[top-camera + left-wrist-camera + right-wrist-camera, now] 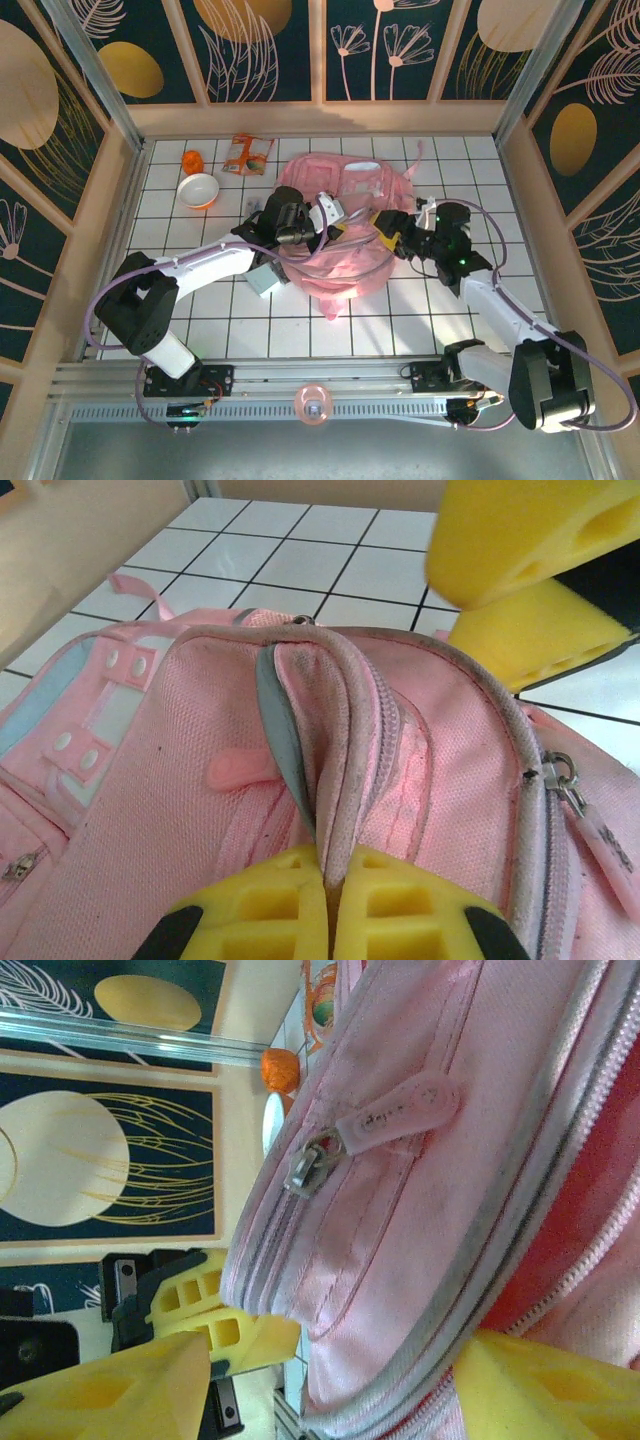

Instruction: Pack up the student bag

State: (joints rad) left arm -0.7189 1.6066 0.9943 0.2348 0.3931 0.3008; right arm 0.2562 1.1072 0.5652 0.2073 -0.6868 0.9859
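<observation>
The pink student bag (345, 225) lay in the middle of the tabletop (250, 320). The left tool (327, 885) was clamped on its zip edge (340, 740). The right tool (320, 1385) stood open astride the bag's rim. Embossed lettering on the zip pull (395, 1120) was too blurred to read.

On the table (250, 330) the student bag (340, 220) lies central, bowl (198, 190) and packet (247, 155) to its left.

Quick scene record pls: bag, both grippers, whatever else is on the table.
backpack: pink, lying mid-table
left gripper: shut, pinching the backpack's rim
right gripper: open, one finger on either side of the rim
bowl: far left, apart from the backpack
snack packet: beyond the bowl, near the far wall
</observation>
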